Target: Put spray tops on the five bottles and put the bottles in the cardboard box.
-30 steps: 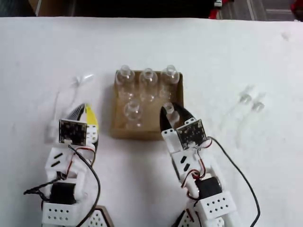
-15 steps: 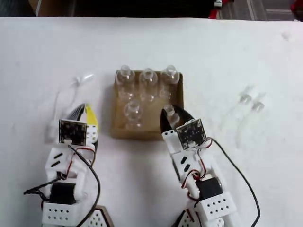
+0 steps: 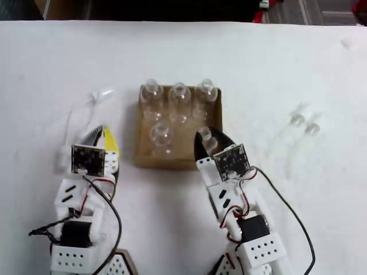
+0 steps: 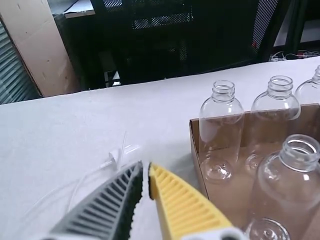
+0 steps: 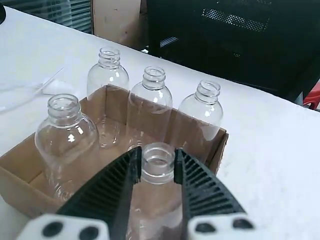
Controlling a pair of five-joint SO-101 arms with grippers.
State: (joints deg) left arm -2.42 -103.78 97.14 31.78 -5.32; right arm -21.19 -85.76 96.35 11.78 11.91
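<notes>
The cardboard box [image 3: 140, 157] stands at the table's middle with three clear open-necked bottles in its back row [image 3: 179, 96] and one more bottle [image 3: 160, 134] in front. A fifth clear bottle [image 5: 156, 165] is held by the neck in my right gripper [image 5: 156, 167], which is shut on it over the box's near right corner [image 3: 206, 139]. My left gripper [image 4: 145, 181], grey and yellow fingers shut with nothing between them, hovers above the table left of the box [image 3: 103, 133]. None of the bottles carries a spray top. More than one spray top [image 3: 98, 97] lies left of the box.
Two more spray tops [image 3: 304, 123] with thin tubes lie on the white table to the right of the box. A dark room edge and cardboard panel [image 4: 30, 45] stand beyond the table's far side.
My right gripper with the bottle has shifted very slightly toward the near side of the box. The left arm has not moved.
</notes>
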